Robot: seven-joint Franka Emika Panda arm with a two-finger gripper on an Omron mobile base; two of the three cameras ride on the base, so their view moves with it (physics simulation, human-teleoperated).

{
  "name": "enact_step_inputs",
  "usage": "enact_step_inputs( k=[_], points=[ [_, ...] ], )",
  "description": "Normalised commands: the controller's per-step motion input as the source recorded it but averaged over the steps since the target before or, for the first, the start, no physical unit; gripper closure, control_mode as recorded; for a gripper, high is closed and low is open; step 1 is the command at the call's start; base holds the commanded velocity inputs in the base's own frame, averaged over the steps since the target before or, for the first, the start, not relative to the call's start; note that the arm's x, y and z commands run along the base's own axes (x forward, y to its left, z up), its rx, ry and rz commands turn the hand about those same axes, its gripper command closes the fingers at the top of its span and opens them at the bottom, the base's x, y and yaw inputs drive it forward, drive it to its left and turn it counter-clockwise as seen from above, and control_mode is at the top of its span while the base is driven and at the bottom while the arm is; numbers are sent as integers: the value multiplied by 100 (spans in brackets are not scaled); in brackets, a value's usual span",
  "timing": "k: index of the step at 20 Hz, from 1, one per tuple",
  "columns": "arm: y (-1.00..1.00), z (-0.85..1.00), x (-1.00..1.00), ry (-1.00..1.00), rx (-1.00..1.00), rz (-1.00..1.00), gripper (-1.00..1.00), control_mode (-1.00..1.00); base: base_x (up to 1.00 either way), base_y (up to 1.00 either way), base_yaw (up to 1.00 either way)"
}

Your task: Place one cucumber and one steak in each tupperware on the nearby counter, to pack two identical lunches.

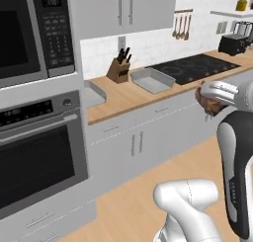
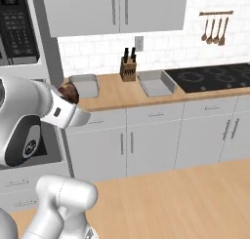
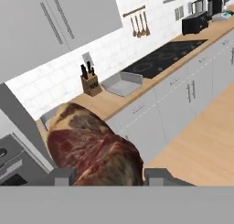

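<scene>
Dark brown-red steak (image 3: 93, 150) clamped between fingertips (image 3: 61, 176) of the hand (image 3: 109, 177), held in air well short of the counter (image 2: 117, 94) and two grey tupperware trays (image 2: 155, 83), looks soft, floppy, slippery, best pinched across the thick middle

I see knife block (image 2: 128, 67) by wall, black stovetop (image 2: 215, 77) to its right, utensils (image 2: 216, 31) hanging on rail, toaster (image 1: 231, 43) far right, wall oven (image 1: 39, 152) under microwave (image 1: 29, 33).

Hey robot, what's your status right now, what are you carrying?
Gripper shut on dark brown-red steak, held in the air short of the counter. Two tupperware trays flank the knife block. Nothing blocking.
</scene>
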Motion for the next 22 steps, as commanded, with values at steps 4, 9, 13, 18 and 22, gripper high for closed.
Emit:
enact_step_inputs(
  k=[4,9,13,18,22],
  points=[
    [0,0,0,0,0,0,100,100,100,-62,0],
    [0,0,0,0,0,0,100,100,100,-52,19],
    [0,0,0,0,0,0,100,100,100,-54,39],
    [0,0,0,0,0,0,100,100,100,-67,46],
    [0,0,0,0,0,0,100,100,100,-61,48]
  ],
)
